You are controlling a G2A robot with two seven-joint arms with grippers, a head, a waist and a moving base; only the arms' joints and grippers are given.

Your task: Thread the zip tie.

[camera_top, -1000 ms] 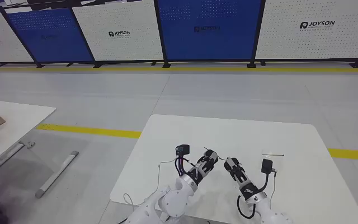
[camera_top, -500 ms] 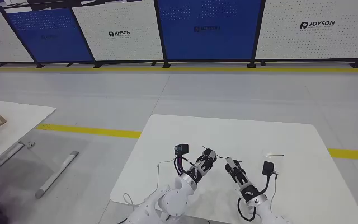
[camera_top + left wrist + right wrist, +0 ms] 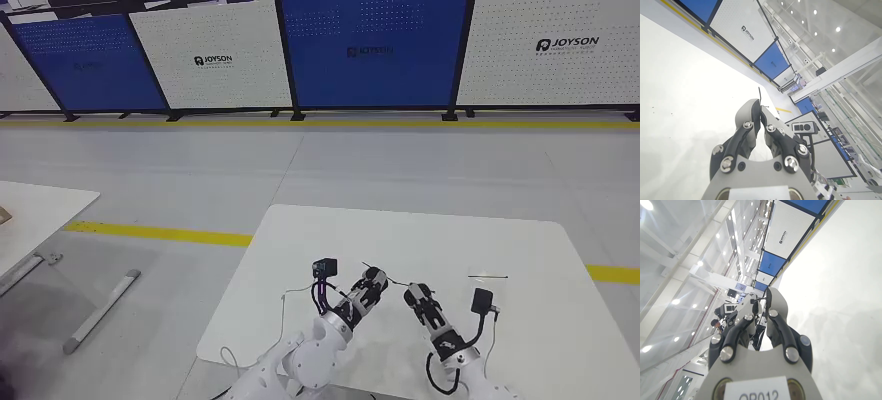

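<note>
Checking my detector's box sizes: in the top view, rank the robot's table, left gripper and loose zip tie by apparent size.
1. robot's table
2. left gripper
3. loose zip tie, shorter and far thinner

Your left gripper point(image 3: 760, 106) sits mid-frame in the foreground, with its fingers point(image 3: 745, 113) pinched together on the zip tie point(image 3: 759, 94). You can see a short black end of the tie poking out past the fingertips, over the table point(image 3: 687, 75). The table is white with a few dark specks. A black camera box point(image 3: 803, 127) sits just behind the gripper. In the background are blue and white panels point(image 3: 745, 36) and ceiling lights point(image 3: 838, 29).
</note>
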